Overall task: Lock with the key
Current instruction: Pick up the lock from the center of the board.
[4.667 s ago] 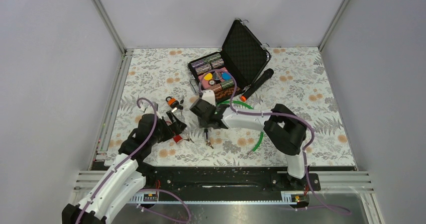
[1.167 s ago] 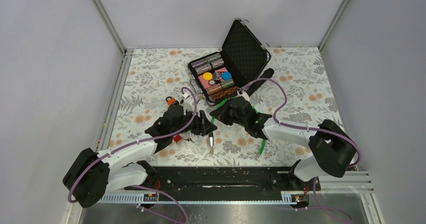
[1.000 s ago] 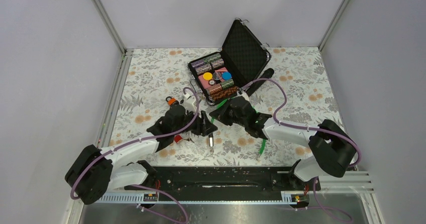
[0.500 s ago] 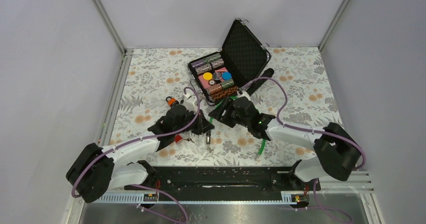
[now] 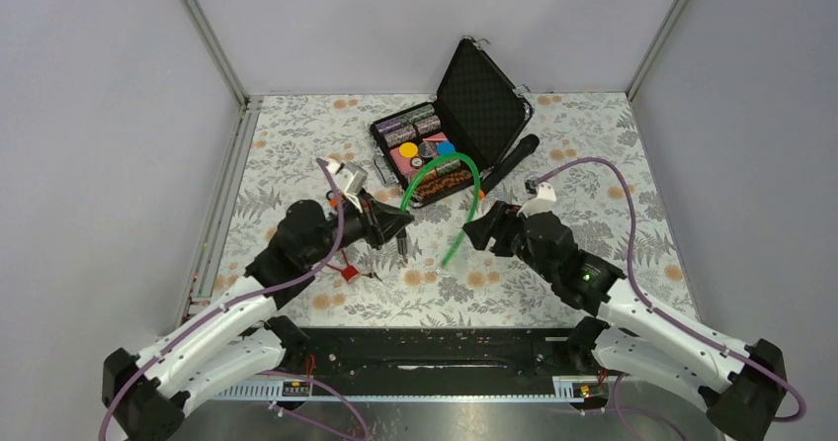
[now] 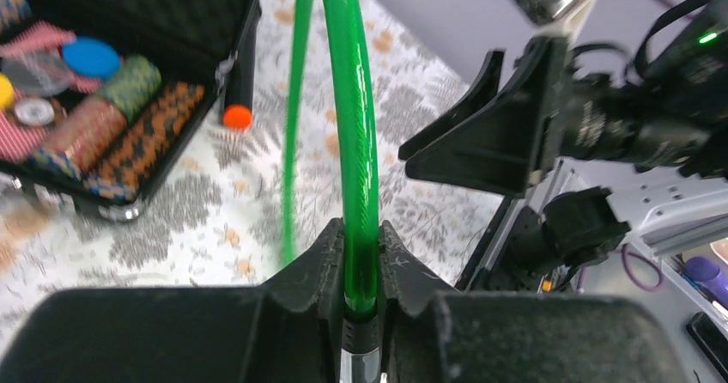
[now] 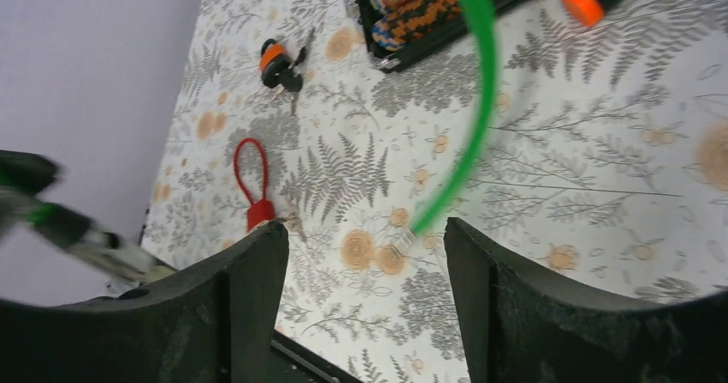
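My left gripper is shut on one end of the green cable lock, just above its black collar and silvery cylinder. The cable arches up in the air and comes down towards my right gripper. That gripper is open and holds nothing. The cable's free end hangs above the cloth, beyond the gap between the right fingers, and touches neither of them. I cannot make out the key for certain at this size.
An open black case of poker chips stands at the back. A black flashlight with an orange end lies beside it. A red cable lock and an orange padlock with black-headed keys lie on the floral cloth at the left.
The left gripper has shut on the cable's end and lifted it, so the cable now arches in the air. The right gripper has opened, let go and drawn back to the right.
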You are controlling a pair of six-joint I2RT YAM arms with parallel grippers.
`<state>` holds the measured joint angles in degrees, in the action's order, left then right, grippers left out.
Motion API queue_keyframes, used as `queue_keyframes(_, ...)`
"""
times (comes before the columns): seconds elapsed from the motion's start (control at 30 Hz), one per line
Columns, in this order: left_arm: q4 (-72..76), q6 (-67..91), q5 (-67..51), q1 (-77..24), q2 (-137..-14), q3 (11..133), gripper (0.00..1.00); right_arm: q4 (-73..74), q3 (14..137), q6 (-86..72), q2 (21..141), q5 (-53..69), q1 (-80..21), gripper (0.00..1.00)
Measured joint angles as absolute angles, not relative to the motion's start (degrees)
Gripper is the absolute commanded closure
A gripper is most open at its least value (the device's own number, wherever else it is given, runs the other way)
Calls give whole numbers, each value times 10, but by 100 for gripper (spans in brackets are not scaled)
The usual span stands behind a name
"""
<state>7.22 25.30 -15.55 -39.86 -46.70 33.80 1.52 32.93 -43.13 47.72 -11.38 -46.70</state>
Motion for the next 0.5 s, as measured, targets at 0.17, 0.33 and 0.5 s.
queue_keyframes(0.17, 38, 227, -157, -398, -427, 397, 100, 45, 320, -387, 442, -159, -466, 18)
queue_keyframes(0.33, 17, 212, -159, -398, -406, 450, 100, 19, 291, -357, 446, -159, -465, 17)
queue_keyframes(0.5, 5, 208, -171, -398, -398, 490, 100, 5, 283, -349, 457, -163, -465, 18)
